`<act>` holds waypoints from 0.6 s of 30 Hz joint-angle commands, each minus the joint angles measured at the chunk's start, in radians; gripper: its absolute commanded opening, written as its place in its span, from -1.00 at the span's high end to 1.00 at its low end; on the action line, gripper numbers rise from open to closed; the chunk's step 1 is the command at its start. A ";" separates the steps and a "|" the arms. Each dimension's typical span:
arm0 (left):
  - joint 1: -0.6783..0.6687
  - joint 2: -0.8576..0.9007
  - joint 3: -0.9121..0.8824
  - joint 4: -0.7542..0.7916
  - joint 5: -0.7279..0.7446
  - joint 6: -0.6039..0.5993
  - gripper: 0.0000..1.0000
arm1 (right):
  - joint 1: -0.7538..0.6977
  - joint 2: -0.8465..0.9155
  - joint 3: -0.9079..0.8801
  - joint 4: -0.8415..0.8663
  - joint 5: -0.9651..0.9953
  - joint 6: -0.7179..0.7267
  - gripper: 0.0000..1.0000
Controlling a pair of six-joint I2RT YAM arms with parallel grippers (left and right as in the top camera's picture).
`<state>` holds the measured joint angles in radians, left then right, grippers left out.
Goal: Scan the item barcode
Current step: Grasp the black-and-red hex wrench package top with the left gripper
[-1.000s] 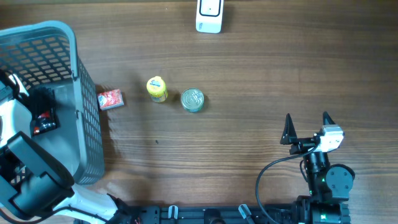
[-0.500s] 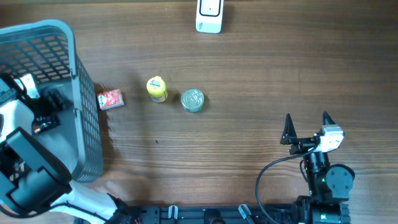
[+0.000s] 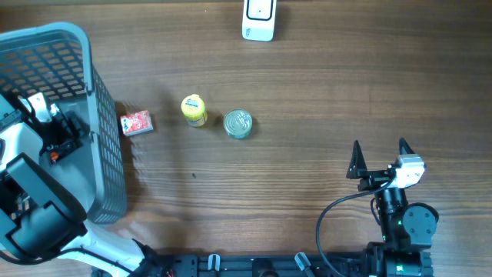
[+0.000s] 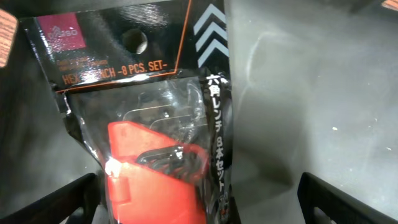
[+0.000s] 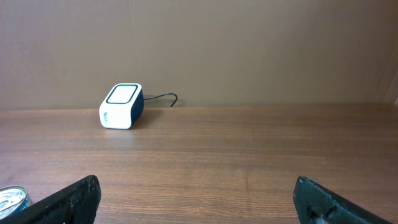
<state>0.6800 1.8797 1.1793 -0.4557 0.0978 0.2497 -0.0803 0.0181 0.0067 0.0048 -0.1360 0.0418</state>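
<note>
A hex wrench set in a black card pack with a red holder (image 4: 155,124) lies on the floor of the grey basket (image 3: 104,138). My left gripper (image 4: 208,202) is open inside the basket (image 3: 61,129), a dark finger (image 4: 68,199) standing on each side of the pack's lower end and apart from it. No barcode shows on the pack's visible face. The white scanner (image 3: 258,19) stands at the table's far edge, also in the right wrist view (image 5: 122,106). Near the front right, my right gripper (image 3: 378,158) is open and holds nothing (image 5: 199,202).
On the table beside the basket lie a red packet (image 3: 137,122), a yellow bottle (image 3: 194,110) and a tin can (image 3: 237,124). The can's rim shows at the left edge of the right wrist view (image 5: 12,199). The scanner's cable runs back toward the wall.
My left gripper has moved down and slightly to the right in the basket, staying over the pack, and its jaws have narrowed slightly. The right arm has not moved.
</note>
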 commanded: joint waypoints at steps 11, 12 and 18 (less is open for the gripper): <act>0.012 0.047 -0.017 -0.027 -0.005 -0.056 0.29 | -0.005 -0.007 -0.002 0.003 0.009 0.012 -1.00; 0.012 0.047 -0.017 -0.027 -0.005 -0.056 0.31 | -0.005 -0.007 -0.002 0.003 0.009 0.012 -1.00; 0.012 0.047 -0.016 -0.007 -0.005 -0.056 0.61 | -0.005 -0.007 -0.002 0.003 0.009 0.012 -1.00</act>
<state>0.6884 1.8812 1.1801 -0.4564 0.0845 0.2012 -0.0803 0.0181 0.0067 0.0048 -0.1360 0.0418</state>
